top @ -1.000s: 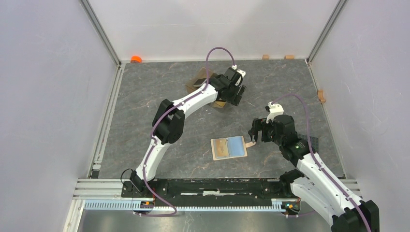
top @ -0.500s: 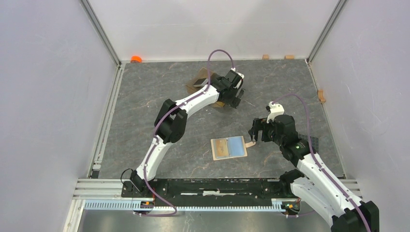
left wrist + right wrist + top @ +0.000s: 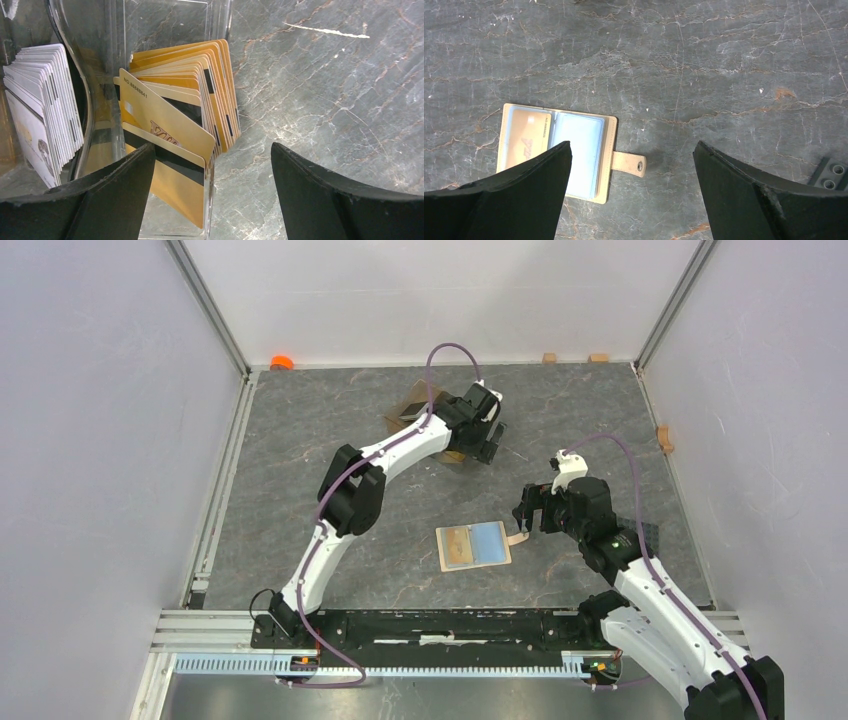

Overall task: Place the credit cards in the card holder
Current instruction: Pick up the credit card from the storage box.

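I have my left gripper (image 3: 212, 200) fingers apart over the orange credit cards (image 3: 185, 95) in the clear box (image 3: 165, 20) near the bench's far edge; my right gripper (image 3: 631, 200), also spread, hangs above the open card holder (image 3: 574, 150) mid-bench

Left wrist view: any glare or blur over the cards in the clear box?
Left wrist: orange-gold cards sharp, print legible; clear box walls show only faint reflections, off the cards. Right wrist: card holder sharp, evenly lit, soft shadow beside its snap tab. Top external: flat light, no glare.
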Motion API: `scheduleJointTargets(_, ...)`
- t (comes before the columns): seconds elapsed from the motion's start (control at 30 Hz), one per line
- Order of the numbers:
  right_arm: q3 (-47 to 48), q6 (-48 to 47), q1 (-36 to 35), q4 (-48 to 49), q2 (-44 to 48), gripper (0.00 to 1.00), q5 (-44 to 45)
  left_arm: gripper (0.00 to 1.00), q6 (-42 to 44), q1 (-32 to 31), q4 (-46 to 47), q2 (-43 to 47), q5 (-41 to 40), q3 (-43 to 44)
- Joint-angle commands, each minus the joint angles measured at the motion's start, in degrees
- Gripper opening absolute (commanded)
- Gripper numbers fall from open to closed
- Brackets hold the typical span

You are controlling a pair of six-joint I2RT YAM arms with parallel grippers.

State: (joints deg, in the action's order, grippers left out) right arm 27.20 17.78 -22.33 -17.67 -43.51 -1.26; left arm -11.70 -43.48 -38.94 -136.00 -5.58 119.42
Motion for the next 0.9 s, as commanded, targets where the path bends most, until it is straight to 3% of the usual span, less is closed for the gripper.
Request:
scheduleJointTargets(0.0, -0.43, 0.56, 0.31, 1.67, 0.91, 0.95, -0.37, 0.91, -2.97, -0.97, -0.87, 4.68, 5.18, -0.25)
scheduleJointTargets(0.3, -0.81, 0.71, 0.44, 1.92, 0.9, 0.95, -0.59, 0.86, -2.53, -1.16, -0.87, 7.04, 4.63, -2.75)
scheduleJointTargets(0.8, -0.84, 1.17, 0.62, 2.12, 1.29, 0.95, -0.94, 0.35, -0.32, -1.34, -0.95, 10.99, -0.23, -6.95)
scheduleJointTargets(0.87, -0.79, 1.2, 0.62, 2.2, 1.33, 0.95, -0.96, 0.32, 0.05, -1.34, -0.95, 11.84, -0.92, -7.22)
